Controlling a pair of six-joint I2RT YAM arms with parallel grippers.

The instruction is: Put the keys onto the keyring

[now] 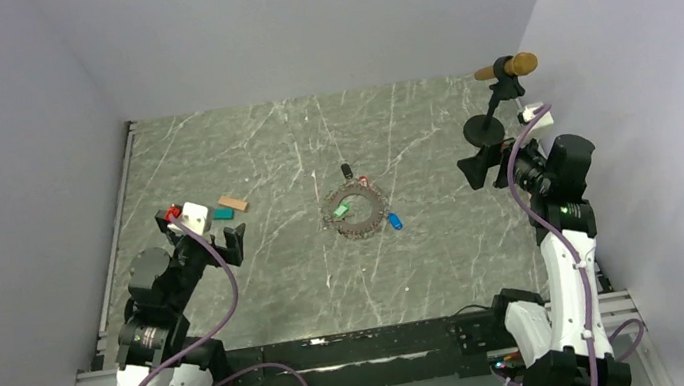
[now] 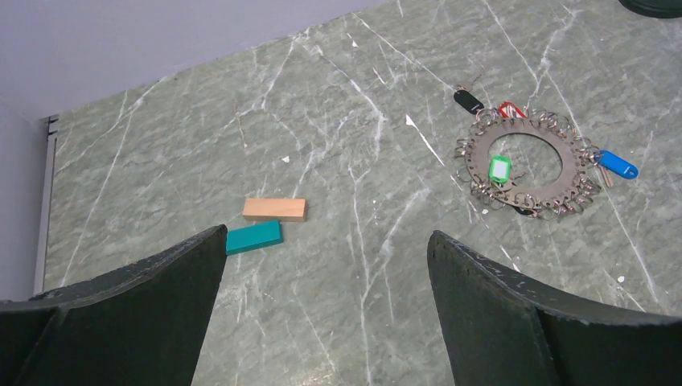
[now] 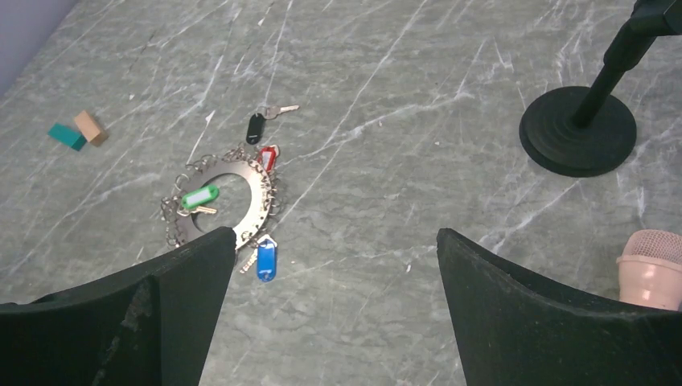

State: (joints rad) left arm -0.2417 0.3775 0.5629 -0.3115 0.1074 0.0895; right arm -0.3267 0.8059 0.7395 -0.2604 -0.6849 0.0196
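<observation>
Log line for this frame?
left gripper: open, empty | right gripper: open, empty | green key: in keyring opening | black key: outside it

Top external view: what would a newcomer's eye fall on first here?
The dark keyring in the centre, with a green key in its opening and a blue key just outside, on the right. Next, the black stand at far right and two small blocks at left.
</observation>
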